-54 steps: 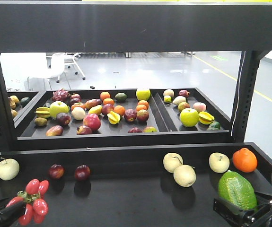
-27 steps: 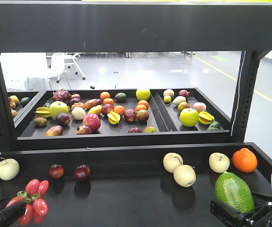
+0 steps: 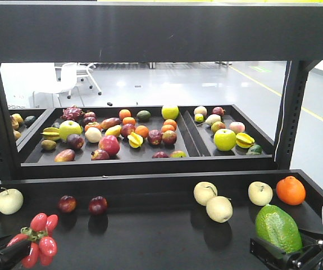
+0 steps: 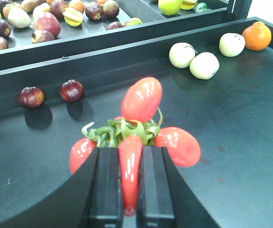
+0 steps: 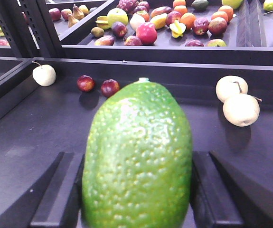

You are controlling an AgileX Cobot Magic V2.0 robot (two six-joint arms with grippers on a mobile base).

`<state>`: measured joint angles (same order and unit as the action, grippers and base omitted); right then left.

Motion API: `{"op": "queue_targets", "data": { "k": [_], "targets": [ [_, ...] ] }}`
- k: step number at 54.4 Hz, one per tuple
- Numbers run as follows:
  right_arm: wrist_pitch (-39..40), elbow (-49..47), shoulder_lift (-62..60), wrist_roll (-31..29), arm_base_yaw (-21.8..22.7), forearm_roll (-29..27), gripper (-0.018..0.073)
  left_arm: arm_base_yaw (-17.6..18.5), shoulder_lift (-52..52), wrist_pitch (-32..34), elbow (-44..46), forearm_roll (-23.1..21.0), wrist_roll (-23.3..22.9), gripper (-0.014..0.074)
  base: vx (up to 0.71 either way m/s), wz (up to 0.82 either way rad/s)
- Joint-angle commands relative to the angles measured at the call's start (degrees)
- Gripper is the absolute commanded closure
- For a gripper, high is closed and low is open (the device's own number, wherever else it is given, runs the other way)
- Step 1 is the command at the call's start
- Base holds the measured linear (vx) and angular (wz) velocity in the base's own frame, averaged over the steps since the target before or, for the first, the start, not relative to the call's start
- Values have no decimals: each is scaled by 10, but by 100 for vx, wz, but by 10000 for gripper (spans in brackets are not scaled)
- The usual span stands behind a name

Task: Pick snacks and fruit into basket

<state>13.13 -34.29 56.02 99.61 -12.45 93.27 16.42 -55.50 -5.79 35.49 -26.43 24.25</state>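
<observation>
My left gripper (image 4: 130,153) is shut on one oval of the fruit cluster of glossy red ovals (image 4: 141,100) with a green stem, held just above the dark shelf. In the front view this cluster (image 3: 39,239) is at the lower left with the left gripper (image 3: 22,248). My right gripper (image 5: 138,161) is shut on the bumpy green fruit (image 5: 137,147), which stands upright between its fingers; the front view shows this green fruit (image 3: 278,227) and the right gripper (image 3: 282,254) at the lower right. The basket and the snacks are out of view.
On the lower shelf lie pale yellow apples (image 3: 204,192) (image 3: 219,208) (image 3: 260,193) (image 3: 9,201), an orange (image 3: 290,190) and two dark red fruits (image 3: 67,203) (image 3: 98,205). Behind, raised black trays (image 3: 116,161) hold several fruits. Black rack posts (image 3: 287,112) stand on both sides.
The right gripper with the green fruit has shifted slightly left and lower. The left gripper and red cluster have stayed put.
</observation>
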Motion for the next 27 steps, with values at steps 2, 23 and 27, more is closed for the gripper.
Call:
{"op": "queue_targets", "data": {
  "k": [2,23,27],
  "targets": [
    [-2,-17,-10,0,2,-6,568,1,9,47,15,-6,-4,599,0,0],
    [-2,-17,-10,0,2,-6,568,1,9,47,15,-6,-4,599,-5,0],
    [-2,-17,-10,0,2,-6,568,1,9,47,15,-6,-4,599,-13,-4]
  ]
}}
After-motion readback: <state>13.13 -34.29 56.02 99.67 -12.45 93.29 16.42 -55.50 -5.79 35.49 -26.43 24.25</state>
